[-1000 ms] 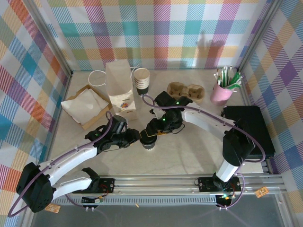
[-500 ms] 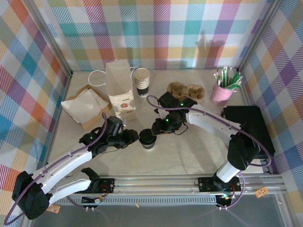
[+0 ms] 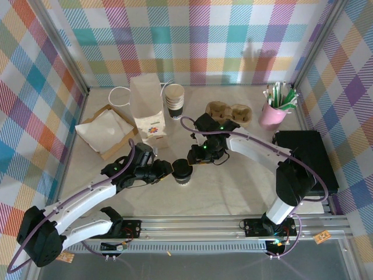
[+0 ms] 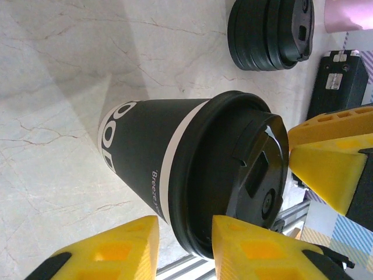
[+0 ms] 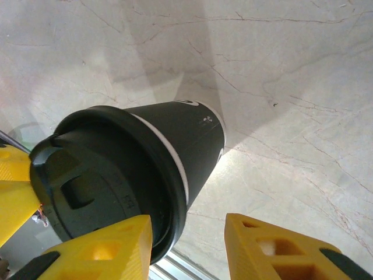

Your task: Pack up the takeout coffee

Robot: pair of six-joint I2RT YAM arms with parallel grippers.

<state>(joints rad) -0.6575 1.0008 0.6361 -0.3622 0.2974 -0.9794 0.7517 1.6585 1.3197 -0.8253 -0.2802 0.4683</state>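
Black-lidded takeout coffee point(image 3: 182, 171): upright mid-table point(image 3: 233, 186), flanked by both grippers. Left gripper point(image 4: 185, 230): jaws narrow, lid rim in the gap, can't tell if pinching. Right gripper point(image 5: 189, 227): jaws spread, one finger at the lid edge, other clear of the cup.

Small white print on the black wall of my takeout coffee point(image 4: 145, 157) read "Breeze", just under the lid. The big white letters lower down were too cut off to read.
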